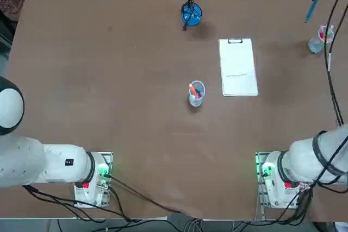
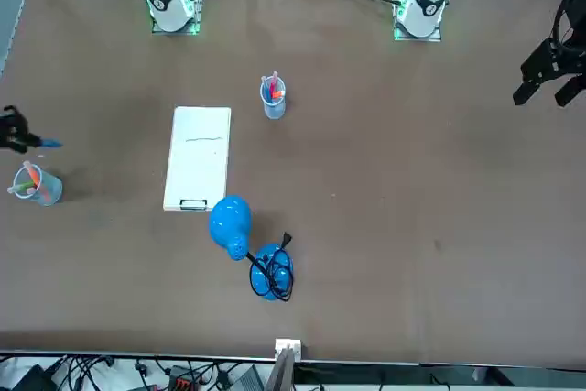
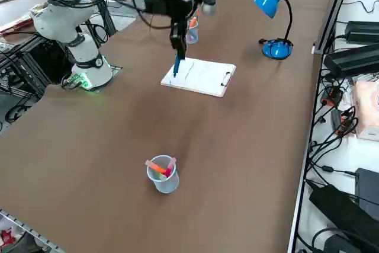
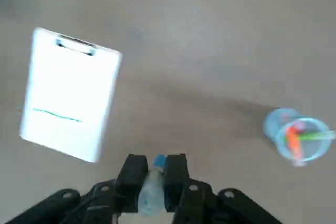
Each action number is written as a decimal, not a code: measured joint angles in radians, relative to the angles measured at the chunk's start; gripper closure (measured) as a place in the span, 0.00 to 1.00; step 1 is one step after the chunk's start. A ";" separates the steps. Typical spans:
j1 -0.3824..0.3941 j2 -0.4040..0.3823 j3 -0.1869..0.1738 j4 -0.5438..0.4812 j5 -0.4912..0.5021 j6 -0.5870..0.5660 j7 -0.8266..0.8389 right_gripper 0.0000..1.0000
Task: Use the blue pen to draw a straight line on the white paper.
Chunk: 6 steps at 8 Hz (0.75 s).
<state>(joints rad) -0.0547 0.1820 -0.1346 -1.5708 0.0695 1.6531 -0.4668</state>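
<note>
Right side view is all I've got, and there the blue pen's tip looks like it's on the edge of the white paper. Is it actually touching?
Observer: No. From overhead, the blue pen is well off the white paper. It is out to the sheet's right, near the clear cup at the table's far right corner.
Operator: Is the tool gripping it properly?
Observer: In the wrist view, the right tool is shut on the pen, with one finger on each side of the barrel.
Operator: Any line on the sheet yet?
Observer: Yes. The wrist view shows one thin greenish line across the sheet, in the half away from the clip.
</note>
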 joint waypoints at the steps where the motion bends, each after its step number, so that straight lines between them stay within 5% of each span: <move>1: 0.077 -0.041 0.002 -0.084 0.001 0.048 0.117 0.78; 6: 0.386 -0.116 0.004 -0.549 -0.080 0.515 0.445 0.78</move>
<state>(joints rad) 0.3317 0.0665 -0.1309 -2.1201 -0.0105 2.1685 -0.0222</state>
